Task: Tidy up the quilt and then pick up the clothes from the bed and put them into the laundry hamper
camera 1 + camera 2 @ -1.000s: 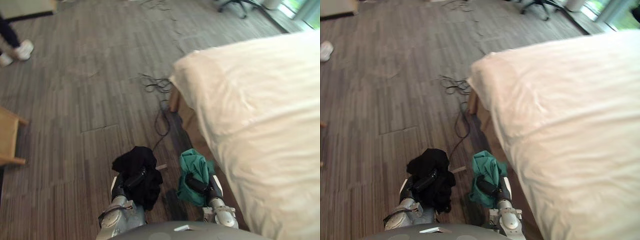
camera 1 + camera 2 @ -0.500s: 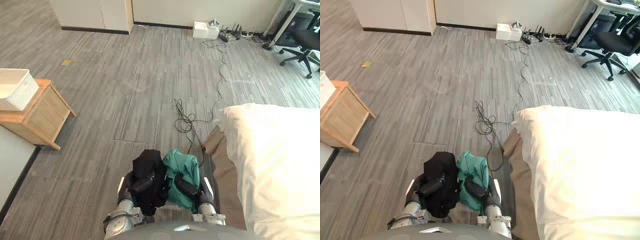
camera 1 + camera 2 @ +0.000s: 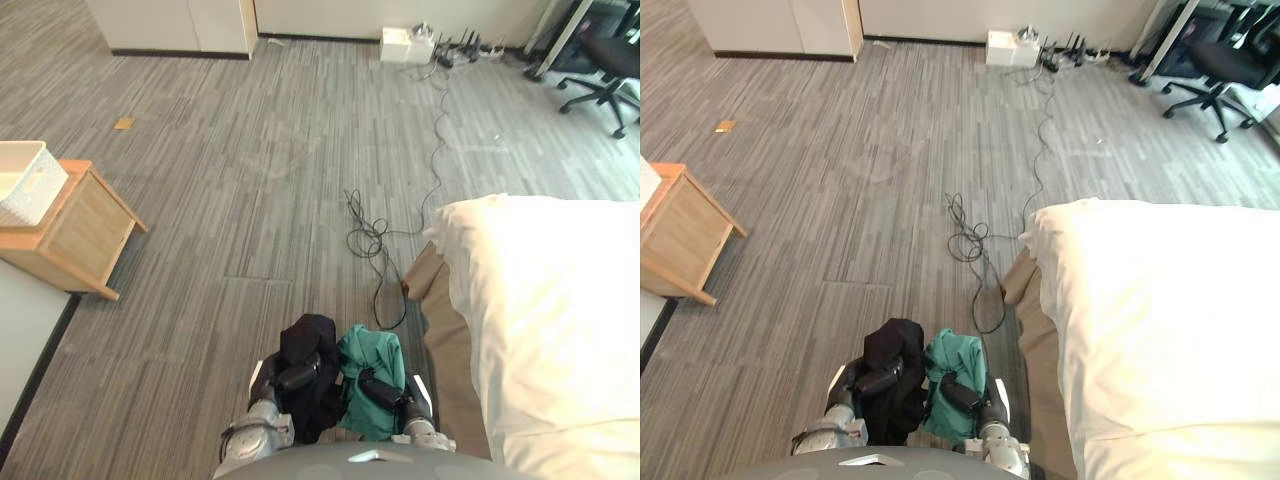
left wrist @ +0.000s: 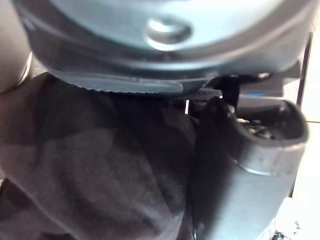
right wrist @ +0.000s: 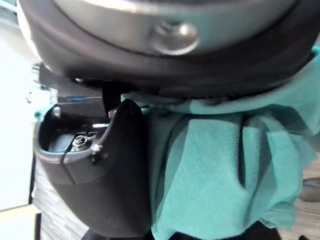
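Change: the whole view has swung off the bed toward the open room, so the camera has turned. The two bundles, apart a second ago, now touch.
Left hand (image 3: 297, 377): fingers curled round the black garment (image 3: 310, 343), held low and close in front.
Right hand (image 3: 378, 388): thumb and fingers clamped on the green garment (image 3: 366, 358), just beside the black one.
Done: the quilt (image 3: 550, 300) lies smooth on the bed, with no clothes on the part in view; both garments are lifted.
Left: by my reading, carrying and dropping them. The white basket (image 3: 25, 182) on the wooden side table (image 3: 85, 235) may be the hamper; I cannot tell.
Room: grey plank floor (image 3: 220, 150), white cabinet (image 3: 170, 15), office chair (image 3: 600, 62) well apart.
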Controlling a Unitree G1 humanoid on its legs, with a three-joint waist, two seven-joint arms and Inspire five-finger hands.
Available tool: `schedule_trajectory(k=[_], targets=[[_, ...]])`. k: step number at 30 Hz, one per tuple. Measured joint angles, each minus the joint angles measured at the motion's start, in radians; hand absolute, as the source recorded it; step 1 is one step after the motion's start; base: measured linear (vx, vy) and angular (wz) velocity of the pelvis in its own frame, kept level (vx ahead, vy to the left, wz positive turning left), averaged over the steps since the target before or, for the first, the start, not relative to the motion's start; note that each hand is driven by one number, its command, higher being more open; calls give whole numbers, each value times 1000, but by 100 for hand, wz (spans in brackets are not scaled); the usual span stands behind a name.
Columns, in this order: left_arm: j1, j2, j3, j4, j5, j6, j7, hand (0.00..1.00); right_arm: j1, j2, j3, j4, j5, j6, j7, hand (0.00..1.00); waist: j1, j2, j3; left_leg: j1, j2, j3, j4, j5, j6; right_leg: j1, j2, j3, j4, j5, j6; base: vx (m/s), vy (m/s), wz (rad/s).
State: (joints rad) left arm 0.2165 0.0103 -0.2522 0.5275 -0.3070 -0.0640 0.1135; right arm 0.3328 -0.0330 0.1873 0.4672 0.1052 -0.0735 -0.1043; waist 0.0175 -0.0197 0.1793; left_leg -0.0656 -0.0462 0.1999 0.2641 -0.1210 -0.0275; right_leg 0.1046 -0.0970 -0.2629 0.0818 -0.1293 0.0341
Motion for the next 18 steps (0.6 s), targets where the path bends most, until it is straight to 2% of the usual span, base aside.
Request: schedule_trajectory(k=[1,2,3,5,7,8,9,10,12,13,14,15,16,17,18], targets=[[-23,-2,-10,3,-15,0,13,0,-14,-12,1,0,26,0,-4,0,-1,10,30,-22,11,5,62,-18,-17,23,6,-14,-7,-13,-8,-52,-54,57],[-34,-5,-19,1,-42,0,24,0,-22,-28,-2,0,66,0,-12,0,-3,20,48,-45,34,51,128,-41,-23,54,13,-45,-28,-17,-8,-43,-41,76],[-41,-4,-22,-1,-55,-1,32,0,-25,-43,-5,2,81,0,-17,0,-1,25,58,-68,75,131,182,-94,13,72,25,-78,-42,-19,-19,-27,-21,69],[-35,-4,-28,-2,-89,0,38,0,-47,-51,-13,13,107,0,-23,0,7,32,71,-104,104,203,199,-128,40,95,29,-101,-44,-41,-20,34,3,45],[-21,-2,-26,-18,-102,0,50,0,-63,-52,-14,13,107,-1,-27,0,17,32,72,-168,105,214,152,-120,44,96,19,-112,-50,-58,-5,121,30,17],[-28,-1,-24,-23,-118,-2,51,0,-74,-51,-14,15,107,-1,-27,0,32,27,74,-202,100,216,99,-70,56,99,3,-113,-49,-71,11,238,82,-7],[-35,-1,-24,-24,-119,-3,50,0,-76,-53,-13,16,107,-1,-27,0,52,21,76,-201,86,221,51,31,74,111,-13,-105,-49,-88,31,287,83,-10],[-29,-3,-22,-25,-119,-4,49,0,-78,-55,-13,21,106,-1,-27,0,60,12,73,-193,68,223,47,22,124,116,-24,-102,-50,-94,39,391,50,-1],[-41,-1,2,-27,-118,-9,52,0,-84,-44,-3,26,101,-1,-14,0,62,-28,78,-184,35,217,84,-47,150,121,-59,-78,1,-90,70,508,43,27],[-45,2,4,-25,-118,-9,53,0,-84,-44,-1,27,98,-1,-10,0,64,-35,79,-175,32,212,90,-64,150,105,-70,-63,63,-101,87,488,80,30],[-51,8,0,-18,-118,-8,53,0,-83,-42,0,27,97,0,-8,0,64,-42,78,-136,25,200,77,-86,147,39,-97,-24,262,-114,110,403,83,21],[-50,18,-4,-11,-118,-6,53,0,-83,-38,0,27,97,-1,-6,0,59,-49,81,-67,10,184,38,-102,142,-43,-127,23,505,-78,173,619,95,23],[-51,26,-10,-6,-117,-3,53,0,-80,-37,0,26,97,-1,-5,0,56,-52,82,-26,3,172,15,-108,142,-73,-137,38,619,-65,208,515,51,36],[-51,40,-21,-6,-116,3,54,0,-75,-36,0,26,97,-1,-4,0,41,-50,84,60,-2,144,-34,-116,137,-126,-150,41,809,-75,189,615,-12,55],[-53,51,-31,-7,-116,2,54,0,-71,-36,-1,18,96,-1,-2,0,24,-38,90,141,4,105,-88,-117,135,-172,-146,12,920,-102,137,493,-44,61]])
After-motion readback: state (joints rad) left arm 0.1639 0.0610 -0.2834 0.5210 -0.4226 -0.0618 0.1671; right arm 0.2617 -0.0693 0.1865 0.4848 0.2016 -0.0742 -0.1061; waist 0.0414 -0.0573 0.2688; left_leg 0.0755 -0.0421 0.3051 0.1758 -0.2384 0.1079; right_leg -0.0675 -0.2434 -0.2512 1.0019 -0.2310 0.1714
